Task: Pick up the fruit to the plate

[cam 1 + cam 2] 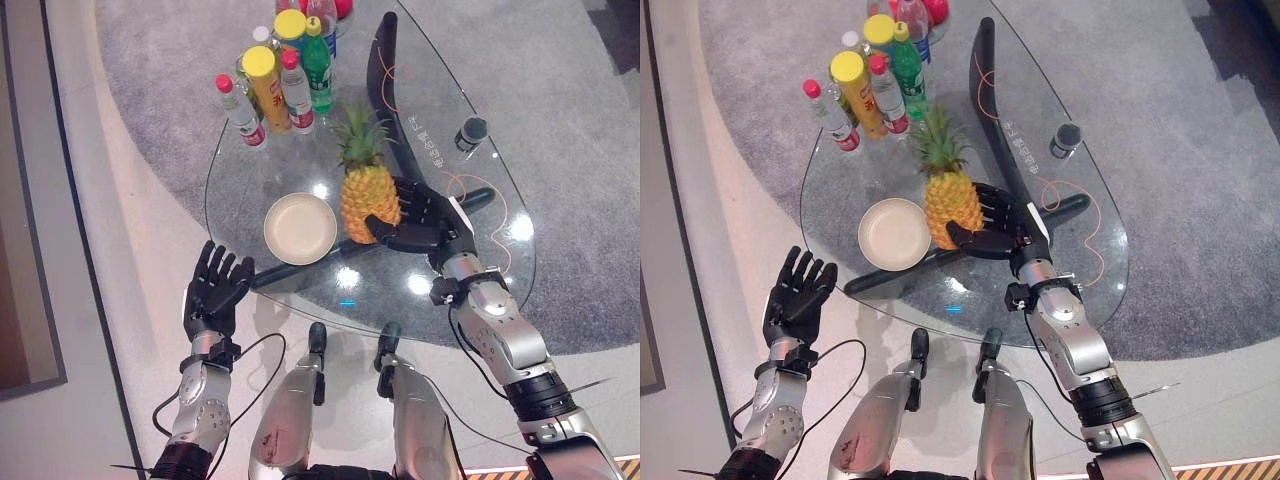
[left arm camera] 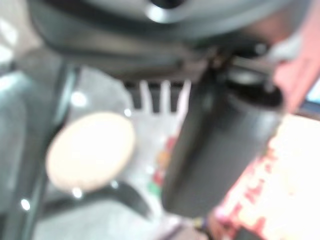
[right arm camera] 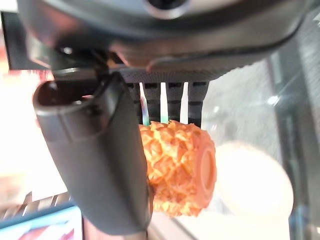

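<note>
My right robot hand (image 1: pixel 418 222) grips the pineapple (image 1: pixel 368 197), thumb in front and fingers wrapped behind, low on the body so the crown stays clear. The pineapple is held upright above the glass table (image 1: pixel 500 200), just beside the plate (image 1: pixel 299 228), not on it yet. My left robot hand (image 1: pixel 213 285) moves, fingers spread, off the near table edge. Bottles (image 1: pixel 278 85) sit at the far side, close together.
</note>
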